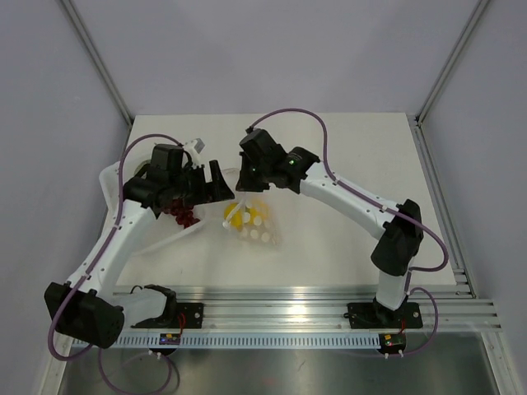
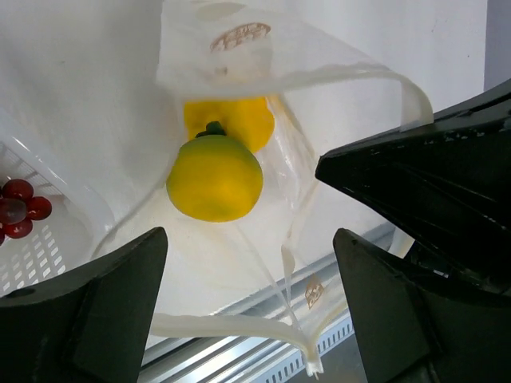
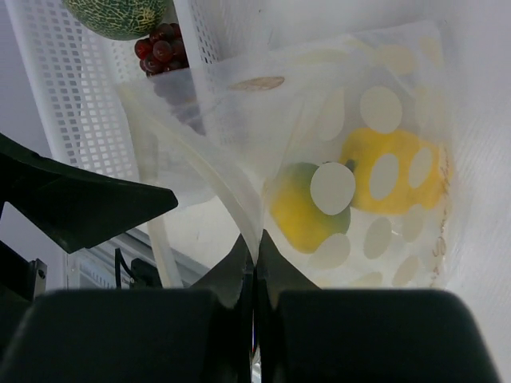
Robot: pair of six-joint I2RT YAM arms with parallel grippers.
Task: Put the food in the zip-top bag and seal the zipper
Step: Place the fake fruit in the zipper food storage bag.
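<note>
The zip-top bag (image 1: pixel 262 232) lies at mid-table, clear with cream dots, its mouth held up and open. Two yellow toy fruits, the food, sit inside: one with a dark green stem end (image 2: pixel 215 177) (image 3: pixel 303 214) and a plain yellow one (image 2: pixel 239 120) (image 3: pixel 395 171) behind it. My right gripper (image 3: pixel 255 243) (image 1: pixel 244 194) is shut on the bag's mouth edge at the zipper (image 3: pixel 200 163). My left gripper (image 2: pixel 249 239) (image 1: pixel 216 188) stands open just left of the mouth. The pale zipper strip (image 2: pixel 231 325) crosses between its fingers, which do not touch it.
A white perforated tray (image 3: pixel 64 96) (image 1: pixel 169 239) lies at the left under my left arm, holding dark red grapes (image 1: pixel 181 214) (image 3: pixel 160 46) and a netted green melon (image 3: pixel 120 12). The aluminium rail (image 1: pixel 272 296) runs along the near edge.
</note>
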